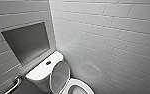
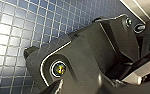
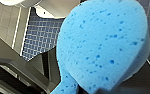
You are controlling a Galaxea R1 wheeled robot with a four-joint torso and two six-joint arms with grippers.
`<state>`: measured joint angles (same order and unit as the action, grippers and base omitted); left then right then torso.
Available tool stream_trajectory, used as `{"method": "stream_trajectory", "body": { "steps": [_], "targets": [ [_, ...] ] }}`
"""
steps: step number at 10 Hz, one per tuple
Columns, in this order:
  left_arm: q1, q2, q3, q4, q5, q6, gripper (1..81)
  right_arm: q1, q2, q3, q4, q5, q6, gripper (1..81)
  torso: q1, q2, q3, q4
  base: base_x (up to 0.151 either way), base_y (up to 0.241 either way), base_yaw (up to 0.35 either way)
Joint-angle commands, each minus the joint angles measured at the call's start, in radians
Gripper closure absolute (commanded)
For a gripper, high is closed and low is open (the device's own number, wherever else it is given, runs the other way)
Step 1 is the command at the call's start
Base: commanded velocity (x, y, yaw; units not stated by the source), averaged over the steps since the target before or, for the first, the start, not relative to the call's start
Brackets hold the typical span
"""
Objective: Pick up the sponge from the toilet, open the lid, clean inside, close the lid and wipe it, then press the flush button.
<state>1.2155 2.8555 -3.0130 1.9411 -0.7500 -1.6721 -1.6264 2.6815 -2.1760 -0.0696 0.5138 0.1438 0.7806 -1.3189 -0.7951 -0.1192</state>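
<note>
Sponge (image 3: pixel 103 45), bright blue, is clamped at one end in the right claw (image 3: pixel 101 88) above the blue-tiled floor (image 3: pixel 41 37), while the toilet (image 1: pixel 42 72) has its lid (image 1: pixel 59 75) raised.

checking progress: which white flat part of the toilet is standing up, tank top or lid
The oval lid stands raised over the bowl, its inner face showing; the tank top behind it lies flat and carries the dark flush button.

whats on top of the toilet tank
A small dark flush button sits on the flat white tank top. The raised lid leans in front, hiding part of the tank top's near edge.
</note>
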Motion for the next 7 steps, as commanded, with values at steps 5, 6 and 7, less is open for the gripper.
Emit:
{"method": "stream_trajectory", "body": {
  "steps": [5,6,7],
  "targets": [
    [0.065,0.107,-0.015,0.049,0.231,0.006,1.0,0.006,0.049,-0.079,-0.029,-0.044,-0.009,81.1,-0.154,0.238,0.216,0.0,0.0,0.0,0.0],
    [0.074,0.116,-0.015,0.049,0.253,0.006,1.0,0.007,0.057,-0.085,-0.029,-0.047,-0.01,81.1,-0.177,0.272,0.248,0.0,0.0,0.0,0.0],
    [0.08,0.119,-0.014,0.049,0.255,0.005,1.0,0.006,0.063,-0.091,-0.029,-0.054,-0.012,81.1,-0.201,0.307,0.266,0.0,0.0,0.0,0.0]
  ]
}}
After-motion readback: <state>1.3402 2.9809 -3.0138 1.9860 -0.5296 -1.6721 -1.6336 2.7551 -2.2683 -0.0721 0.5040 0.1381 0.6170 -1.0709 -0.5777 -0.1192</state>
